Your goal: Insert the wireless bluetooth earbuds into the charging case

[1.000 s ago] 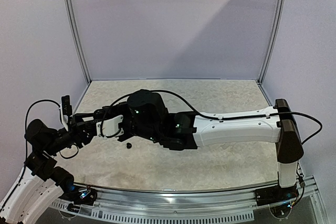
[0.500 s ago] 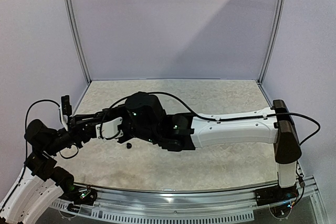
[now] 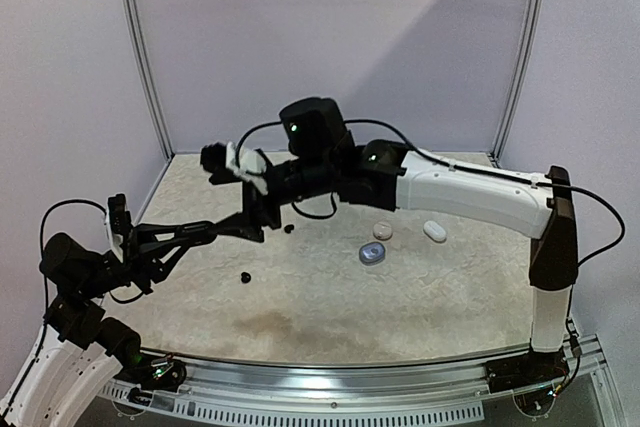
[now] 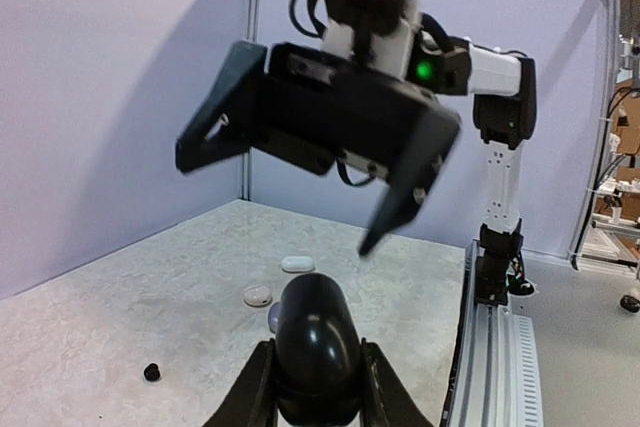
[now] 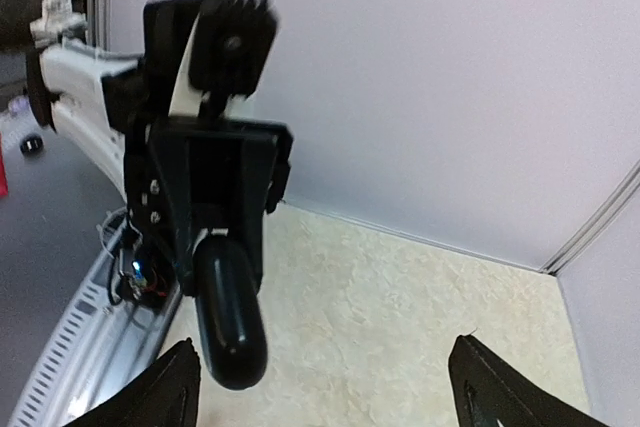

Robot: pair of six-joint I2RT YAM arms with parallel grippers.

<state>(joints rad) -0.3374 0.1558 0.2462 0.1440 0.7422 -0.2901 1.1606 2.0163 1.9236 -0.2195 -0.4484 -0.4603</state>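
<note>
Top external view has the left gripper (image 3: pixel 245 225) well above the table (image 3: pixel 430 297) at the left, its fingers closed around a black case (image 4: pixel 315 337) that the left wrist view shows standing upright between them. Just right of it and nearer the front, a black earbud (image 3: pixel 245 277) lies alone on the table, apart from both grippers; the left wrist view shows it to the left of the held case (image 4: pixel 152 372). A second dark bud (image 3: pixel 289 229) sits further back, under the right arm. The right gripper (image 3: pixel 232 175) hangs well above the table, facing the left one, blurred in this view; the right wrist view shows its fingers (image 5: pixel 180 387) spread wide with the held case in view between them. To the right lie three more cases, close together: a grey-blue case (image 3: pixel 372 253) nearest the front, a beige case (image 3: pixel 382 231) just behind it, and a white case (image 3: pixel 435 231) further right.
</note>
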